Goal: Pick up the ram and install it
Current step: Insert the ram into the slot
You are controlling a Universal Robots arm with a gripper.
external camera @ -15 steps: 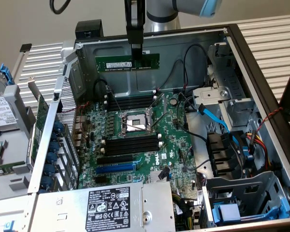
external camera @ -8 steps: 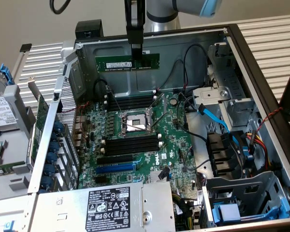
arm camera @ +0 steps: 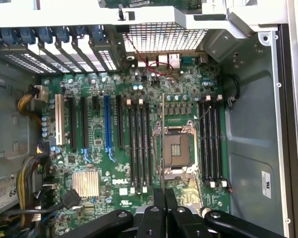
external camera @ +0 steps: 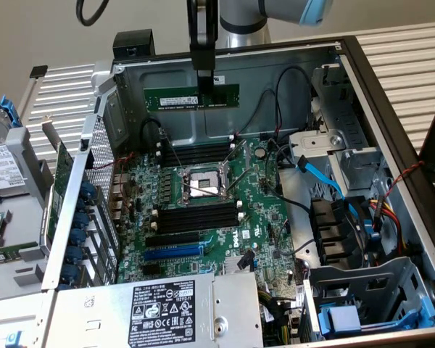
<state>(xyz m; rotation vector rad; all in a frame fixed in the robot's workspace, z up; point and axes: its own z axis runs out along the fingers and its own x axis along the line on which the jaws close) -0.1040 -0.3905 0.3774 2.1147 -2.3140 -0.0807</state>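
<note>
At the exterior view's left, blue clips line the card bay of the open computer case. Toward the middle, the gripper is clamped narrowly on the ram, holding it level and on edge in the air above the motherboard. It is clear of the black memory slots flanking the CPU socket. At the right, a blue cable curves past the drive cage.
</note>
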